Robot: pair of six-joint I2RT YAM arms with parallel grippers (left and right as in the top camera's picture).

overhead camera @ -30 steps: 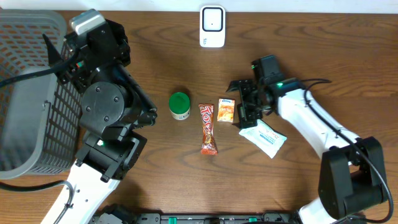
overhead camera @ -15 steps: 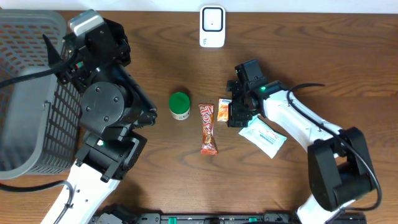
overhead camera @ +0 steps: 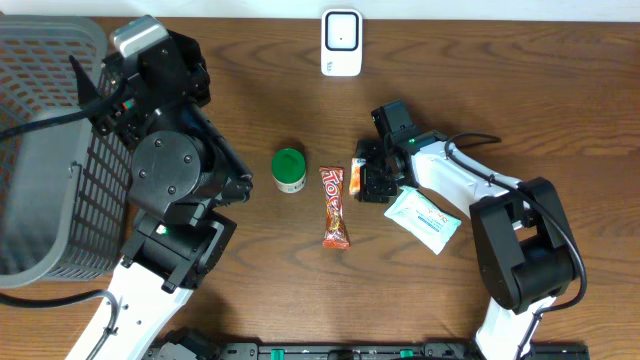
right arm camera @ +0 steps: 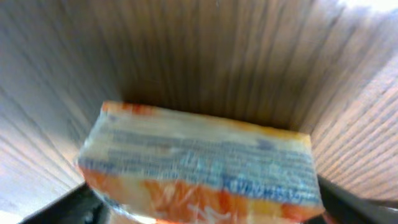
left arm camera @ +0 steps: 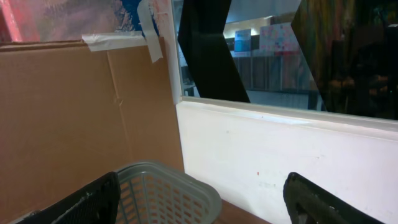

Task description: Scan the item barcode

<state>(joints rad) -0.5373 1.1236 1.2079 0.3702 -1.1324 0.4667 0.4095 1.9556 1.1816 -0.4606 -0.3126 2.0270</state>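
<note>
orange packet [right arm camera: 199,165] within the right tool [overhead camera: 372,182]

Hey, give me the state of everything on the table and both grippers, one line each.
Jar, upright, lid on.
Candy bar, lying flat, untouched.
Orange packet, lying between the right gripper's jaws.
White packet, lying flat.
Scanner, standing, no item at it.
Basket, upright.
Left gripper, jaws open, empty.
Right gripper, jaws around the orange packet, grip unclear.
</note>
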